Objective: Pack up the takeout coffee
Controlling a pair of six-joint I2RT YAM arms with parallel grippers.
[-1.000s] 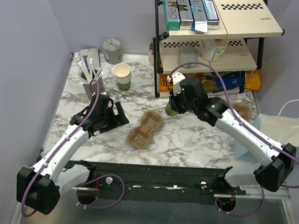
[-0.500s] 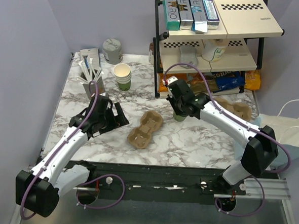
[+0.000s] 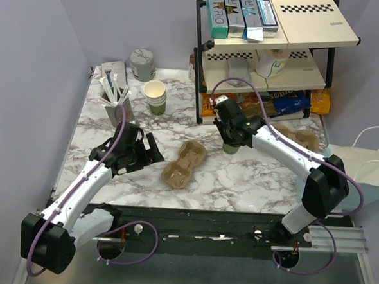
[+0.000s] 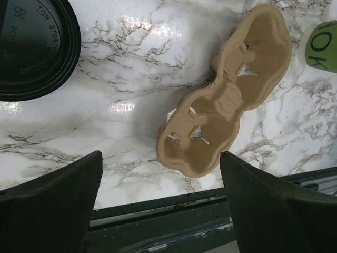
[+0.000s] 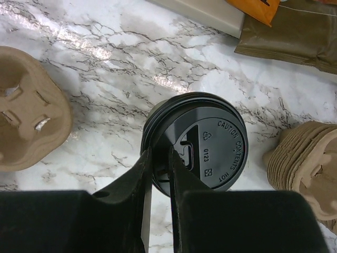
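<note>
The takeout coffee (image 5: 196,145), a green cup (image 3: 230,146) with a round black lid, stands upright on the marble just right of the two-cup pulp carrier (image 3: 184,162). My right gripper (image 5: 160,163) comes down from above and is shut on the lid's near-left rim, one finger inside and one outside. In the left wrist view the carrier (image 4: 231,100) lies empty, with the cup's green side (image 4: 322,47) at the right edge. My left gripper (image 4: 160,205) hovers open left of the carrier (image 3: 151,151), holding nothing.
A loose black lid (image 4: 31,47) lies beneath the left arm. A stack of lidless cups (image 3: 155,96) and a straw holder (image 3: 115,97) stand at the back left. The shelf rack (image 3: 265,56) is behind the cup, spare carriers (image 3: 302,139) and a paper bag (image 3: 362,159) to the right.
The right arm has carried the coffee a little right and down from a raised, tilted hold to upright on the marble. The left arm has barely shifted.
</note>
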